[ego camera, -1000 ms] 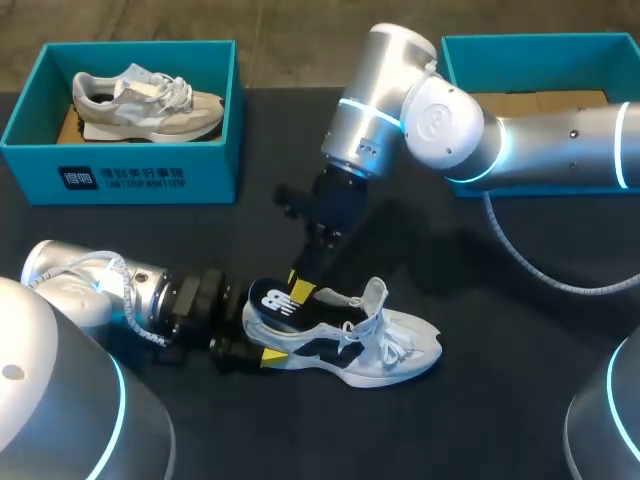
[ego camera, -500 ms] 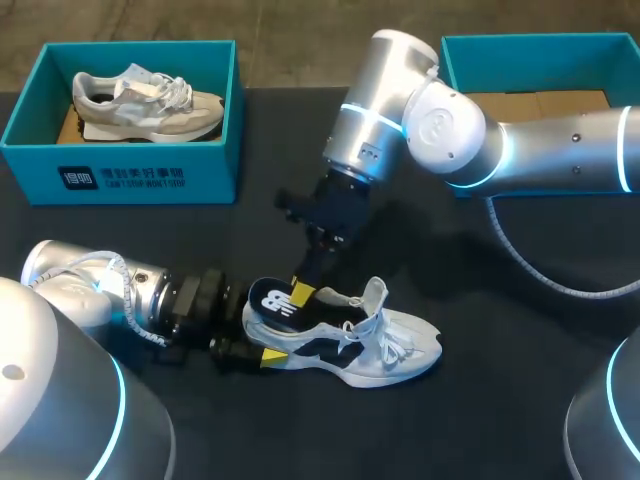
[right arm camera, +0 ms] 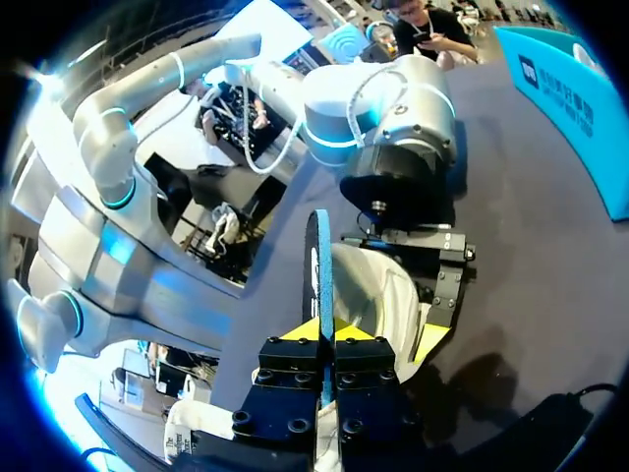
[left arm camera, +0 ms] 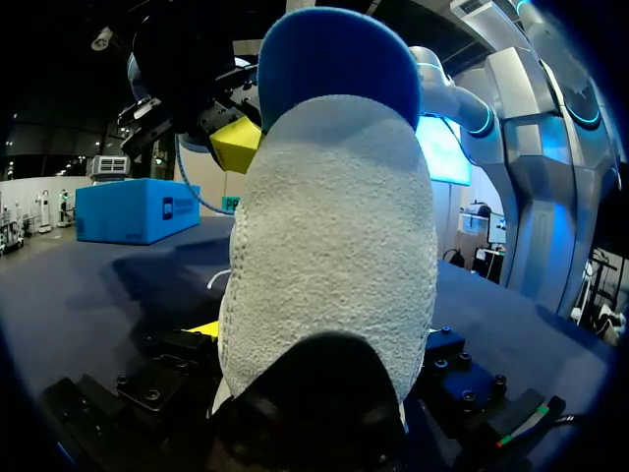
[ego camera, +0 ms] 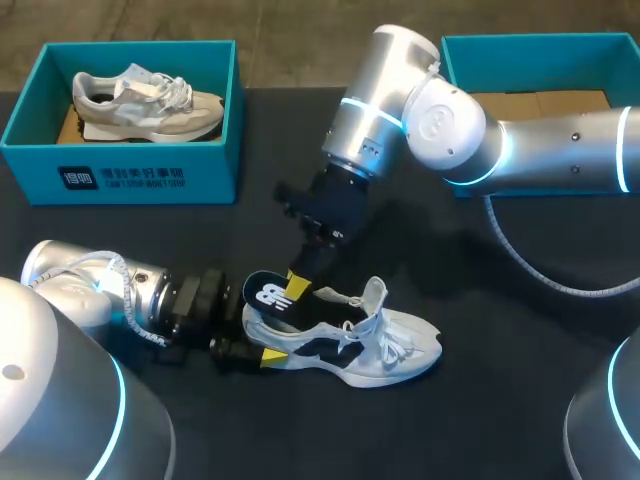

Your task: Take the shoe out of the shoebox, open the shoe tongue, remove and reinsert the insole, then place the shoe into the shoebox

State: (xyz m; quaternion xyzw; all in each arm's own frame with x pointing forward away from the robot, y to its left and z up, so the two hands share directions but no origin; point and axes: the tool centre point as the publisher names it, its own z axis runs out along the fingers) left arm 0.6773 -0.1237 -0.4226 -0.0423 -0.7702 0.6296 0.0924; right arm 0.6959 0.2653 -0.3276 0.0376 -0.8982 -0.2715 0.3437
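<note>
A white and black sneaker [ego camera: 360,345] lies on its sole on the black table, toe to the right. My left gripper [ego camera: 258,335] straddles its heel [left arm camera: 329,246], one yellow fingertip [ego camera: 272,357] pressed on the near side and the other hidden behind the heel. My right gripper [ego camera: 297,288] comes down from above and is shut on the dark insole [ego camera: 266,295], whose heel end stands raised out of the shoe. The right wrist view shows the insole [right arm camera: 318,261] edge-on, pinched between the yellow tips [right arm camera: 324,334]. The shoe's tongue and laces [ego camera: 375,310] stand up.
A teal shoebox [ego camera: 120,175] at the back left holds a grey sneaker [ego camera: 145,100]. A second teal shoebox [ego camera: 520,50] with a bare cardboard floor stands at the back right, behind my right arm. Bare table lies ahead of the shoe's toe.
My right gripper has closed on the insole and risen slightly, lifting the insole's heel end out of the shoe. The left arm and the shoe have stayed still.
</note>
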